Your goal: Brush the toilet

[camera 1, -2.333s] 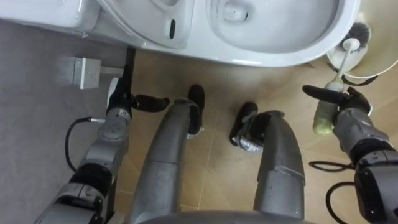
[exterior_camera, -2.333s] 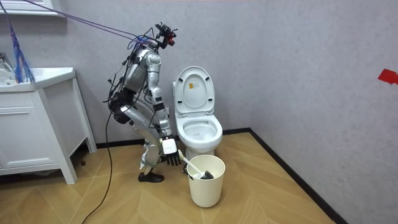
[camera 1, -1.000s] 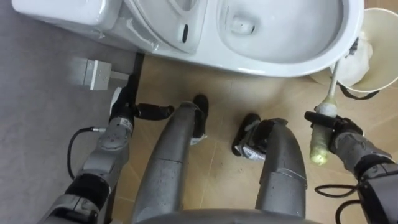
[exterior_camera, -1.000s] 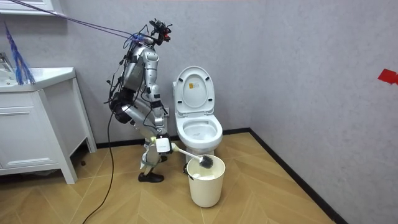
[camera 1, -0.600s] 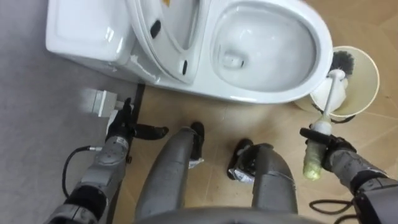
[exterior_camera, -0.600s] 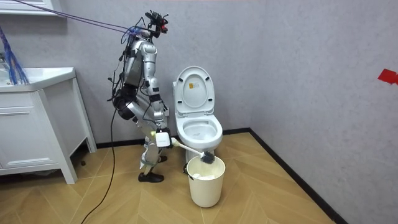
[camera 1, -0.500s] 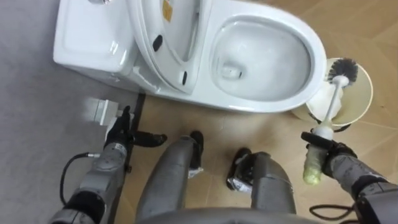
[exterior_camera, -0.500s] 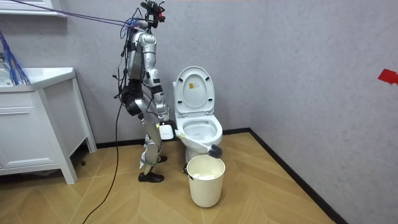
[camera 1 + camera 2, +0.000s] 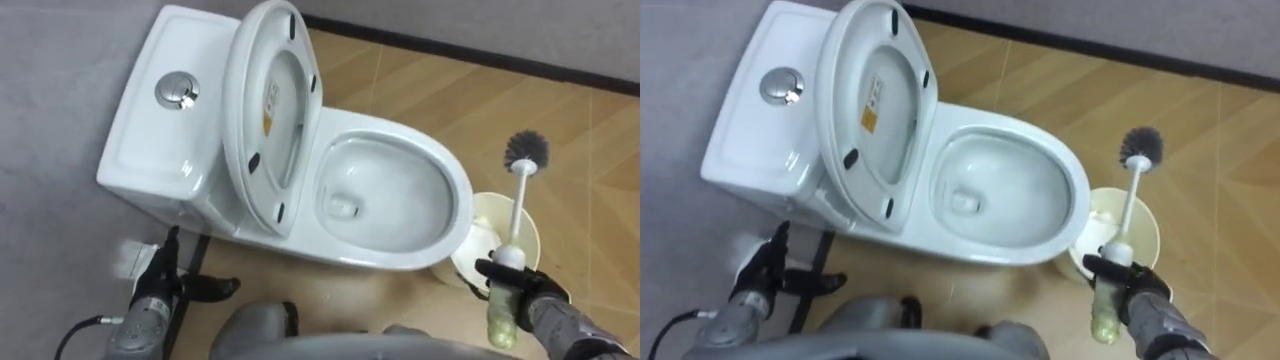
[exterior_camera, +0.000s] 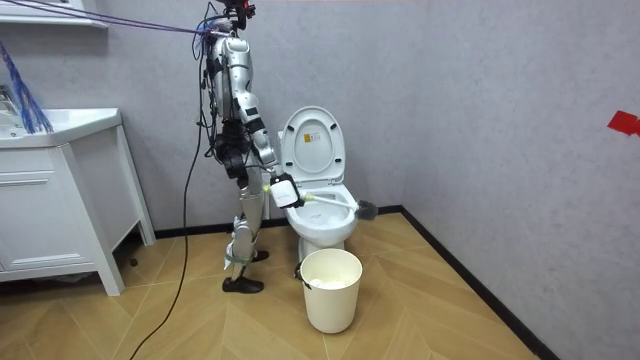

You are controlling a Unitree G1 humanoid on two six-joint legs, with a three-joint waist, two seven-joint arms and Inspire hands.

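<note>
Your right hand (image 9: 542, 302) is curled tight round the pale yellow-green grip of the long white toilet brush (image 9: 514, 222). Its dark round bristle head points up and away from you, over the wooden floor (image 9: 560, 120) off the front edge of the white ceramic toilet (image 9: 425, 142). Below the shaft sits the cream round bucket (image 9: 488, 212), just beside the bowl's front rim. Your left hand (image 9: 160, 292) hangs low near the foot of the cistern, fingers straight and holding nothing; leave it idle. The white seat and lid (image 9: 268, 100) are tipped up against the cistern, so the bowl is free to enter.

The step in hand, as I judge it, is carrying the bristles across into the bowl. Swing them to your left over the rim first, then tip your wrist to lower them, rather than dragging the shaft across the porcelain. Mind the bucket's lip beneath: a low swing could catch it and topple it. Your grip sits far from the bristles, so expect the head to sway. Go slowly and steady it before pressing on the bowl wall.
</note>
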